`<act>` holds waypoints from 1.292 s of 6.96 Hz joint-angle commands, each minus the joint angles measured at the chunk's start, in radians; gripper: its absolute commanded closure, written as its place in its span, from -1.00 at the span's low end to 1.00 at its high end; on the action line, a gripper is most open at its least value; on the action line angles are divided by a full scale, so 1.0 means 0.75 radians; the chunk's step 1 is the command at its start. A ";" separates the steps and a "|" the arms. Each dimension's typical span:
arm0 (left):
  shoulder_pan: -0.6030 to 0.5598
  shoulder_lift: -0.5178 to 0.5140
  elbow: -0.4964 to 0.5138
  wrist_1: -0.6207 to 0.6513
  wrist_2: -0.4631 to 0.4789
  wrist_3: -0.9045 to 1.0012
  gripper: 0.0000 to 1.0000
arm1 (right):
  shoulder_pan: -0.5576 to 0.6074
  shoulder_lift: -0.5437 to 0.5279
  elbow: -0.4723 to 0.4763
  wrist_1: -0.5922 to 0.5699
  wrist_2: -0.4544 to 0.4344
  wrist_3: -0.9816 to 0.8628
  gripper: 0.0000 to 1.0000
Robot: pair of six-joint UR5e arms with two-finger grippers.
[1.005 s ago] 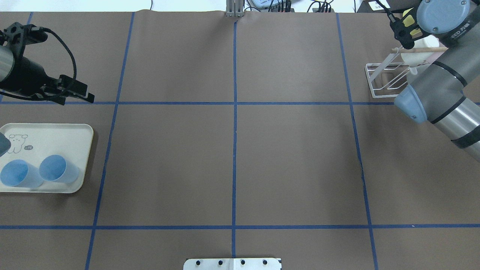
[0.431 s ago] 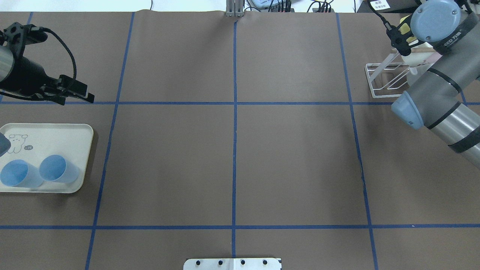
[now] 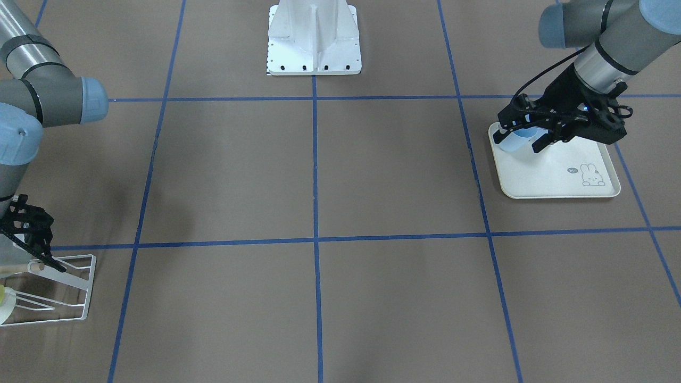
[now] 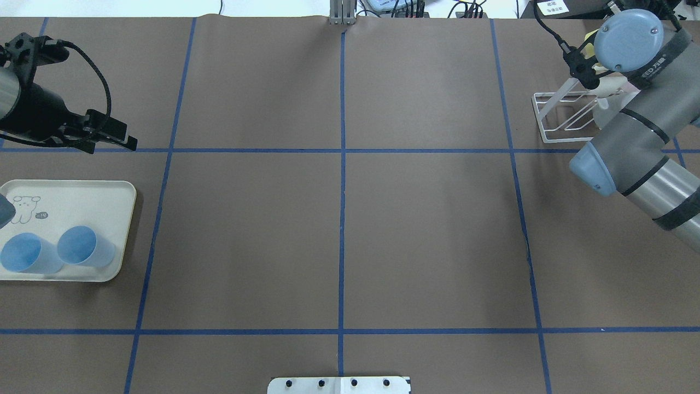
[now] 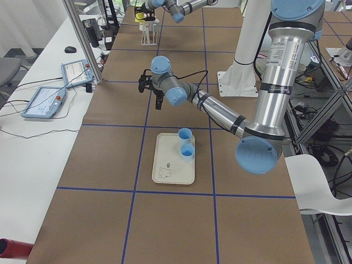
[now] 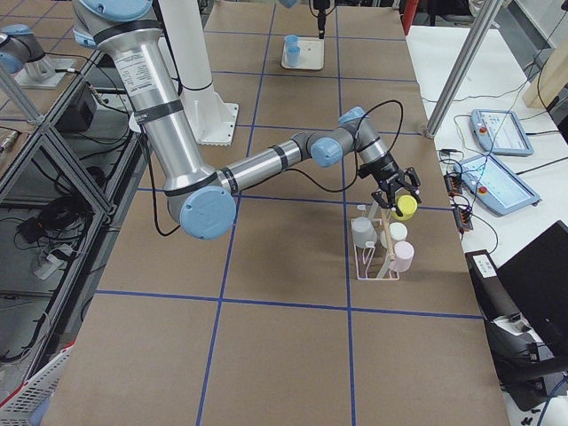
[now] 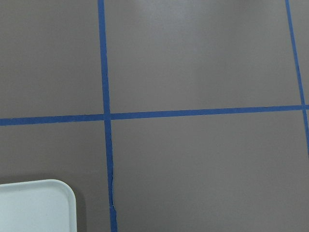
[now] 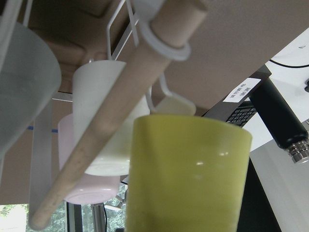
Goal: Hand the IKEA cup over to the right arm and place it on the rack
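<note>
My right gripper (image 6: 396,188) is shut on a yellow-green cup (image 6: 406,206) and holds it at the top of the white wire rack (image 6: 373,266), against the wooden dowel (image 8: 111,121). The cup fills the lower middle of the right wrist view (image 8: 188,174). White (image 8: 96,96), pink (image 8: 82,188) and grey (image 8: 24,87) cups hang on the rack. My left gripper (image 3: 521,141) is open and empty, above the table at the far side of the tray (image 4: 109,191). Two blue cups (image 4: 82,246) (image 4: 24,253) stand on the tray.
The rack (image 4: 552,117) stands at the table's far right. The cream rabbit-print tray (image 3: 558,181) lies at the left edge. The white robot base plate (image 3: 314,53) is at the near middle edge. Blue tape lines cross the brown table cover.
My right arm has shifted its wrist and elbow a little to the left and nearer, carrying the yellow cup lower over the rack. The left arm has not moved.
</note>
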 commanded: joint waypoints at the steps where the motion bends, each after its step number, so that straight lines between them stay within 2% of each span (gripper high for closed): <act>1: 0.000 0.000 0.001 0.000 0.000 0.002 -1.00 | -0.023 -0.001 -0.001 0.000 -0.019 0.000 0.15; 4: 0.000 -0.002 0.003 0.000 0.000 0.000 -1.00 | -0.044 0.004 -0.001 -0.002 -0.027 0.002 0.10; 5: 0.000 -0.002 0.003 0.000 0.000 0.000 -1.00 | -0.056 0.004 -0.005 -0.002 -0.025 0.002 -0.01; 7: 0.000 0.000 0.003 0.000 0.000 0.000 -1.00 | -0.070 0.016 -0.015 0.012 -0.023 0.006 -0.97; 9: 0.000 0.000 0.001 0.000 0.000 -0.002 -1.00 | -0.072 0.020 -0.015 0.012 -0.023 0.006 -0.98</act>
